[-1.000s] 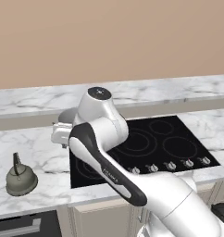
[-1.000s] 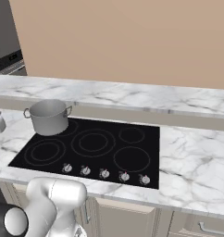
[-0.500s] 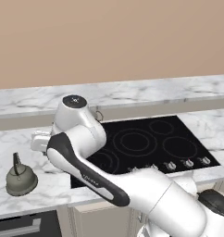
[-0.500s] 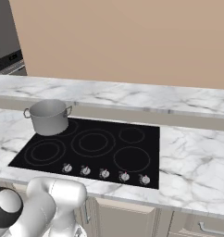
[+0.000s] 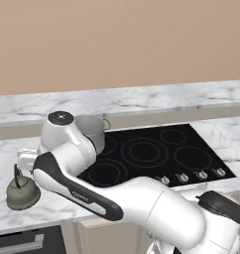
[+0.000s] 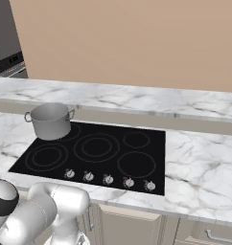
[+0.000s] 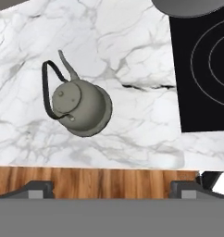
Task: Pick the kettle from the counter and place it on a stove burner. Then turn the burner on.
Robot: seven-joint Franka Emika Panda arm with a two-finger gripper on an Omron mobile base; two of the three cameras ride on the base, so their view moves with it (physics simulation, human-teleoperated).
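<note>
**A:** Below the hand, on the counter [image 7: 132, 51], sits the kettle [image 7: 81, 107]; seen along the gripper [image 7: 111, 187] it lies ahead and off to the left of the midline between the two fingertips, upright, clear of the cooktop [image 7: 204, 69] edge.

**B:** And the jaws?

**A:** Spread wide apart, nothing between them; the kettle is well short of them.

**B:** Which way does the kettle run?

**A:** Its spout points up the hand picture and its thin dark handle [image 7: 48, 88] arches over the lid on the far-left side; the grip, I judge, must shift left and line up across that arch.

**B:** Anything unclear?

**A:** From the left base camera the kettle [image 5: 22, 192] stands near the counter's front edge, partly behind the arm's hand; the steel pot [image 5: 92, 130] is half hidden too; from the right the pot [image 6: 51, 120] sits on a rear burner and the large ring circle [image 6: 97, 146] lies bare.
</note>
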